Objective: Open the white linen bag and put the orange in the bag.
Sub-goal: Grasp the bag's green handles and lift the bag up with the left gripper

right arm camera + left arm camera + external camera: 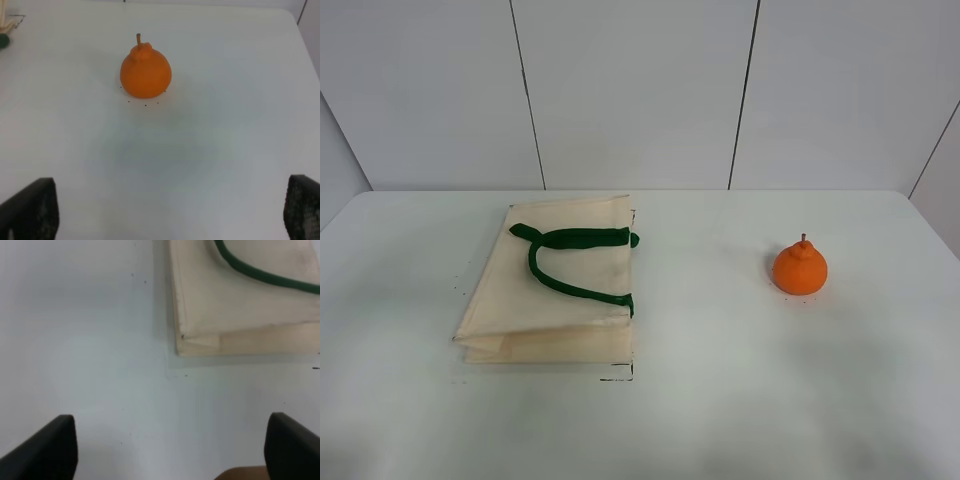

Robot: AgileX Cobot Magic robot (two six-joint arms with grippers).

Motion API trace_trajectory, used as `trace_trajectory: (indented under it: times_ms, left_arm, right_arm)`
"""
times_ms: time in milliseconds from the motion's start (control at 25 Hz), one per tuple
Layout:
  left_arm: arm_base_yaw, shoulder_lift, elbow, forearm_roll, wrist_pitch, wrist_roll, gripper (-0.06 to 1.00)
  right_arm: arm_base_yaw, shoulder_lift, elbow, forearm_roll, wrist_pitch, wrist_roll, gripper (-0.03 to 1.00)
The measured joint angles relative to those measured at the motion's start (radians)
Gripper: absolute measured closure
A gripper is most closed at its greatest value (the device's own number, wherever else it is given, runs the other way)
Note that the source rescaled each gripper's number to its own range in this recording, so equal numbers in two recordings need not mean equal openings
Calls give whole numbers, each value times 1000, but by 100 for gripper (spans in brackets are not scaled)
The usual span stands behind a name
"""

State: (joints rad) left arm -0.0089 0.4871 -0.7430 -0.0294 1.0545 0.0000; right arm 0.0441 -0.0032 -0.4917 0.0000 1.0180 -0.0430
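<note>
Table (740,400) bears the white linen bag (560,300), handle end toward the orange (800,270).

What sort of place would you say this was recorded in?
Probably a robotics lab or test bench: a plain white table, white panelled walls behind it, and just two staged props, the white linen bag and the orange.

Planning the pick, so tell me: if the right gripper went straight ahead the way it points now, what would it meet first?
Most likely the orange, which sits ahead of the open right gripper on the table, slightly off its centre line; depth is unclear.
</note>
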Motion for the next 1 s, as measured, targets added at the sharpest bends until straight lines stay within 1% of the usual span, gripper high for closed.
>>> trace_trajectory:
  times_ms: [320,600,680,800,880,1000]
  left_arm:
    - [0,648,-297,-1,-83,0,-2]
    - [0,1165,-634,-2,-97,0,-2]
    - [0,1282,-736,-5,-92,-28,-2]
    - [-15,1426,-862,-4,-47,-101,-2]
    - [-44,1501,-925,-4,-25,-129,-2]
    - [-116,1574,-995,-5,-20,-163,0]
  right_arm:
    - [0,0,0,0,0,1,-3]
    - [0,0,0,0,0,1,-3]
    - [0,0,0,0,0,1,-3]
    - [0,0,0,0,0,1,-3]
    - [0,0,0,0,0,1,-3]
    - [0,0,0,0,0,1,-3]
